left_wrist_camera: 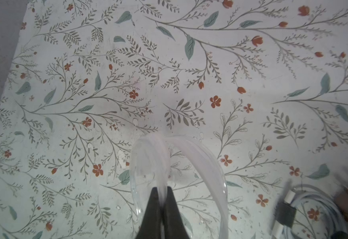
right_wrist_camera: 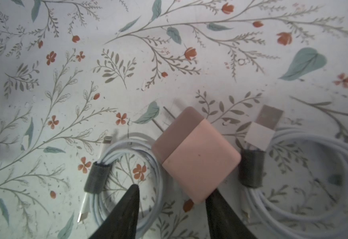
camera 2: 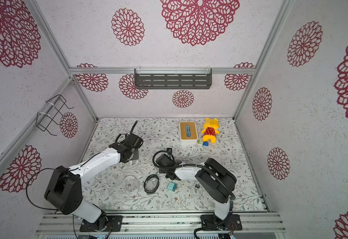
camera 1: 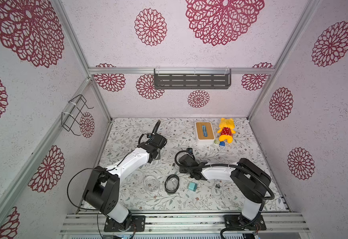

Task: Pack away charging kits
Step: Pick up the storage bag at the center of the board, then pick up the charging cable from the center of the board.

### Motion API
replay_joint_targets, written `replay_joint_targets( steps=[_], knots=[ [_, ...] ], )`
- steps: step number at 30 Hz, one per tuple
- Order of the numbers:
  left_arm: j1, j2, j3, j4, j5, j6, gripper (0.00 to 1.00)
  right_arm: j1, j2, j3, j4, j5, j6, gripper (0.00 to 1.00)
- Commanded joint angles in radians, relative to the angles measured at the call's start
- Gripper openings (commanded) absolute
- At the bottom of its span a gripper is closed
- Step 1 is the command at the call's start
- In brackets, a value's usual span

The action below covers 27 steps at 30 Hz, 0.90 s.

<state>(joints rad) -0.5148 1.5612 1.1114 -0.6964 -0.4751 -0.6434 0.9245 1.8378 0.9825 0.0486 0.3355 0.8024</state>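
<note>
The left fingers [left_wrist_camera: 155,202] are clamped together on the thin wall of a clear oval case [left_wrist_camera: 191,149], which is seen ahead of their tips. The right fingers [right_wrist_camera: 127,207] are held apart, and the pink cube charger [right_wrist_camera: 198,163] is set between them on the bench [right_wrist_camera: 169,62], flanked by coiled white cables [right_wrist_camera: 125,151].

The left arm [camera 1: 127,163] and right arm [camera 1: 216,172] match: glossy white shells with small dark dots, linked by matte-black joints. Each stands on a black base plate [camera 1: 137,219]. A thin black cable [camera 1: 68,186] bows out at nine o'clock of the left shoulder. A ribbed black hose [camera 1: 270,190] trails the right arm. The left pincer [left_wrist_camera: 162,189] and right pincer [right_wrist_camera: 173,188] have dark, tapered fingers.
</note>
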Motion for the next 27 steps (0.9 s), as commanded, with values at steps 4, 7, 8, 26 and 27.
replay_joint_targets(
  steps=[4,7,8,26,27],
  knots=[
    [-0.003,-0.113,-0.078,0.151,0.000,0.002,0.00,0.004,0.077,0.096,-0.071,-0.008,-0.020,0.55],
    [-0.001,-0.191,-0.147,0.220,-0.034,-0.023,0.00,0.007,0.097,0.113,-0.100,-0.005,-0.019,0.53],
    [-0.001,-0.216,-0.158,0.221,-0.057,-0.038,0.00,0.008,0.097,0.110,-0.104,-0.001,-0.018,0.52],
    [0.029,-0.381,-0.229,0.211,-0.040,-0.078,0.00,0.016,0.061,0.069,-0.115,0.035,0.006,0.13],
    [0.028,-0.379,-0.226,0.213,-0.024,-0.070,0.00,0.016,0.054,0.066,-0.110,0.036,0.006,0.12]
  ],
)
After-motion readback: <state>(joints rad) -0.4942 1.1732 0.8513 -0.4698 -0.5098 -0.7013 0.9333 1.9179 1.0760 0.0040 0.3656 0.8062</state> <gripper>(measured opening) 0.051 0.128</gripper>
